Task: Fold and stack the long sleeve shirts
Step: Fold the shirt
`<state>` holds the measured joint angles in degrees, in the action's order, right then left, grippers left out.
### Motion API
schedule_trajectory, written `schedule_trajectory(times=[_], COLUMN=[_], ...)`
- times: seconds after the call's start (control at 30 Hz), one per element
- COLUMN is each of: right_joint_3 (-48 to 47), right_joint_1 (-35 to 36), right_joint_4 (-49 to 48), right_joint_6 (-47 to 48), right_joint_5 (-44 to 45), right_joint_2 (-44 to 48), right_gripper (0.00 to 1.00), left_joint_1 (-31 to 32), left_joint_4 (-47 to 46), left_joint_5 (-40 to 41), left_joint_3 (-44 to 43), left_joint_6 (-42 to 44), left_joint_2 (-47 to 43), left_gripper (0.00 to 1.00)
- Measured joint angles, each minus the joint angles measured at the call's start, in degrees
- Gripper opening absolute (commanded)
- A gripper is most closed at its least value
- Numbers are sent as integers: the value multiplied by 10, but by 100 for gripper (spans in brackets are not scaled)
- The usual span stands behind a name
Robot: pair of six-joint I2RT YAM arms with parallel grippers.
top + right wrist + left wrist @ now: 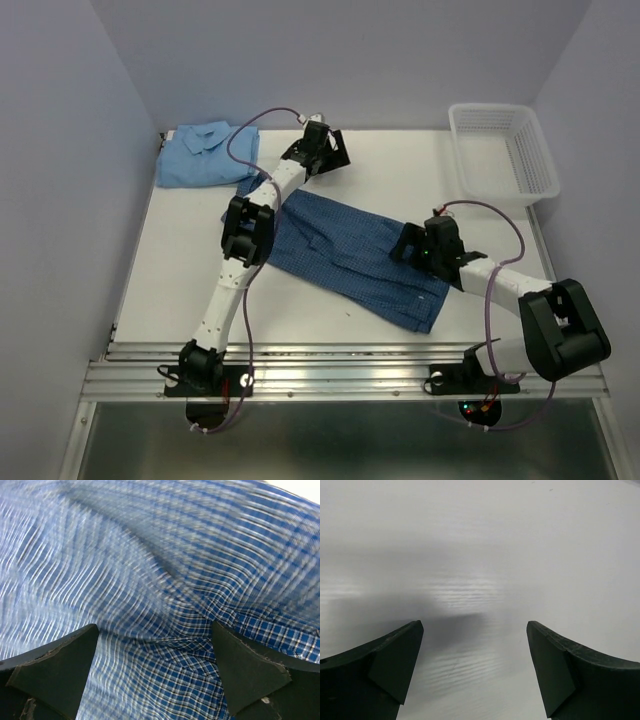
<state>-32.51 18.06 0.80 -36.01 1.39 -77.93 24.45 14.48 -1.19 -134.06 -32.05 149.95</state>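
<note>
Top: right arm (545, 325) nearest; right gripper (405, 245) wide, empty, over checked dark blue shirt (340, 245). Left gripper (325, 150) wide, empty, just beyond that shirt; light blue shirt (205, 155) to its left. Left wrist: bare table (480, 540) beneath. Right wrist: checked cloth close below, blurred.

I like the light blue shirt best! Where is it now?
In the top view, the light blue shirt sits at the far left corner of the table, left of the left gripper and beyond the dark checked shirt.
</note>
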Motion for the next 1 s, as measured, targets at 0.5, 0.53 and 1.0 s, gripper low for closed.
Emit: schedule_trajectory(times=[0.5, 0.53, 1.0], right_joint_3=[-73, -80, -254], right_joint_1=[132, 131, 132], right_joint_4=[177, 194, 82], right_joint_6=[-33, -32, 151], right_joint_5=[6, 24, -69], right_joint_2=[-3, -3, -53], right_gripper=[100, 100, 100], left_joint_1=[3, 5, 1], left_joint_4=[-56, -45, -70], left_joint_5=[-105, -99, 110], left_joint_3=[23, 40, 602], left_joint_6=[-2, 5, -25], left_joint_2=[-5, -23, -720], left_gripper=[99, 99, 99])
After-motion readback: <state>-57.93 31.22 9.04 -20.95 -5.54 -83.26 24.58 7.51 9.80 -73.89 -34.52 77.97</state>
